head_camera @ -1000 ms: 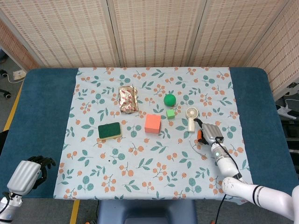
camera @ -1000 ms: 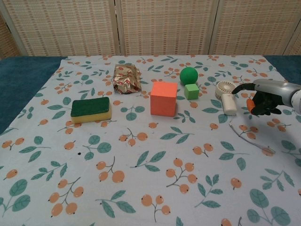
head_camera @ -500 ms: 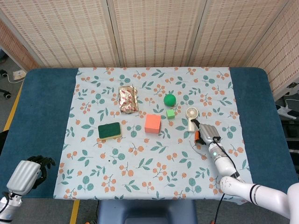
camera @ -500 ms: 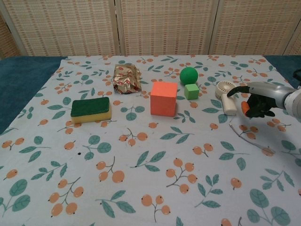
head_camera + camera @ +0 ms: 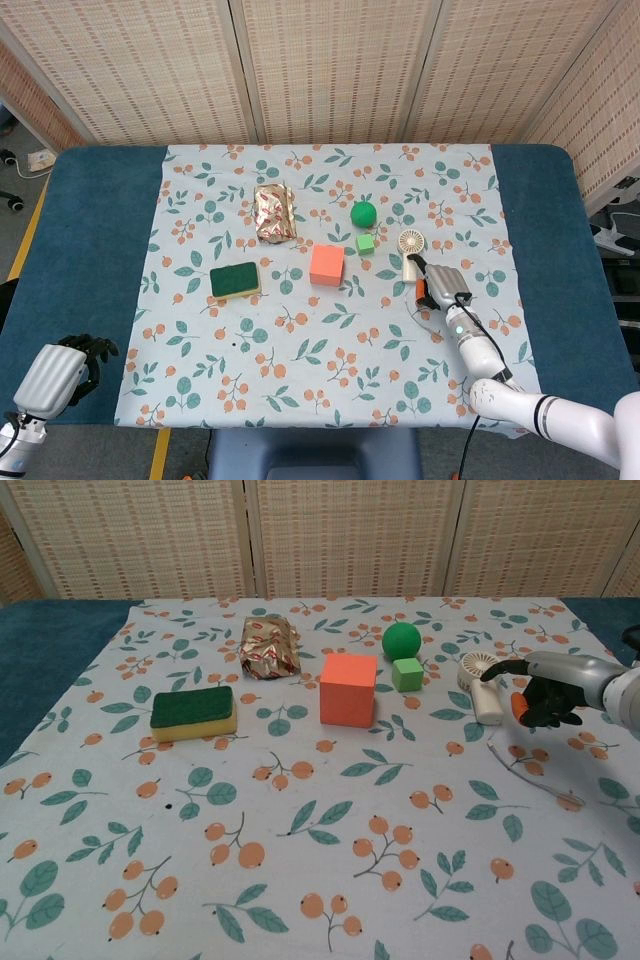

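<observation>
The right hand (image 5: 540, 695) hangs low over the counter (image 5: 90, 230) with a small orange object between its fingers (image 5: 497, 670), one of them stretched toward the small white handheld fan (image 5: 480, 685) that lies flat just beyond the fingertips. From the chest view the outstretched tip looks to be at the fan's handle, though I cannot tell whether it touches or stops just short.

The fan looks like a light, hollow plastic thing: stiff, smooth and likely a bit slippery, with a round grille head that I would judge the weakest part. The straight handle, the end nearest the fingers, seems the sensible place to take hold, wrapped across its width rather than pinched at the cage. A thin pale cord (image 5: 525, 772) lies on the cloth below the fingers, on the robot's side; if it belongs to the fan it could drag when the fan lifts.

The left hand (image 5: 65, 365) sits far off from all this, at the near edge of the counter, its dark fingers curled in on nothing.

Counting outward from the right fingers:
- One fan
- One cord
- One small green cube (image 5: 406, 674), with one green ball (image 5: 400, 638) just behind it
- One orange block (image 5: 348, 689) further along
- One crinkled foil packet (image 5: 270, 646)
- One green-topped yellow sponge (image 5: 193, 712), the farthest from the fingers

All lie on the one flowered cloth (image 5: 330, 330).
</observation>
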`<state>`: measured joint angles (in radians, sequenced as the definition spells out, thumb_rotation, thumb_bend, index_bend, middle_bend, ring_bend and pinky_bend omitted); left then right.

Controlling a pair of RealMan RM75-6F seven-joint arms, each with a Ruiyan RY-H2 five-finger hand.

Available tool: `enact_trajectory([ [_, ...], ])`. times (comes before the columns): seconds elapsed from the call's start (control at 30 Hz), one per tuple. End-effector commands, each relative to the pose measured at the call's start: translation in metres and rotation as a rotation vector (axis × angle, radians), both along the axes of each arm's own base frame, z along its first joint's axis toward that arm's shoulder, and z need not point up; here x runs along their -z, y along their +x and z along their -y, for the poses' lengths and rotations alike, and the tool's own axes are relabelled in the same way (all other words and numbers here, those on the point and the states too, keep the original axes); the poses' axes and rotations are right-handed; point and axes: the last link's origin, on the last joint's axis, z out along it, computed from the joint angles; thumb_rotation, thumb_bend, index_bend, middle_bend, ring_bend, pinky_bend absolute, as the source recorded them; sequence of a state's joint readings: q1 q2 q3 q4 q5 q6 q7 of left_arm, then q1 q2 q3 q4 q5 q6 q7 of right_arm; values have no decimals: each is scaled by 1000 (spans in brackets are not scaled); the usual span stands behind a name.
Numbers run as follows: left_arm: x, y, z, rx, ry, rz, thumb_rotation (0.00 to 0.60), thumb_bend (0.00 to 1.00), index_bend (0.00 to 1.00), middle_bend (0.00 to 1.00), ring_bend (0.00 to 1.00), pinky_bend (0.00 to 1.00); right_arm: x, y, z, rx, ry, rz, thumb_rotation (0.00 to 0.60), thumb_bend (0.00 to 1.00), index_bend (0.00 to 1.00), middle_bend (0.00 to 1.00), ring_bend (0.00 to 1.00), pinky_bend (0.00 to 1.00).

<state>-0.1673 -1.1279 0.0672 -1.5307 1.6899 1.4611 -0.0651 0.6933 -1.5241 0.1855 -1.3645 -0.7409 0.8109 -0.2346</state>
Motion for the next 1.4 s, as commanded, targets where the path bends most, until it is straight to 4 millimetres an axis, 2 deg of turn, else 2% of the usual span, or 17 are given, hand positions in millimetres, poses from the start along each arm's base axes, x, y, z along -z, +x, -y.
enact_trajectory([
  [0.03,0,0,-1,0,0,0,600,897,463,527,430,496,0,0,0,-2,-1,1,600,765,120,836,774,847],
  [1.4,-2,0,-1,-3,7,7,600,898,463,527,430,496,5,-18,3,42,-8,-5,600,765,124,836,774,847],
])
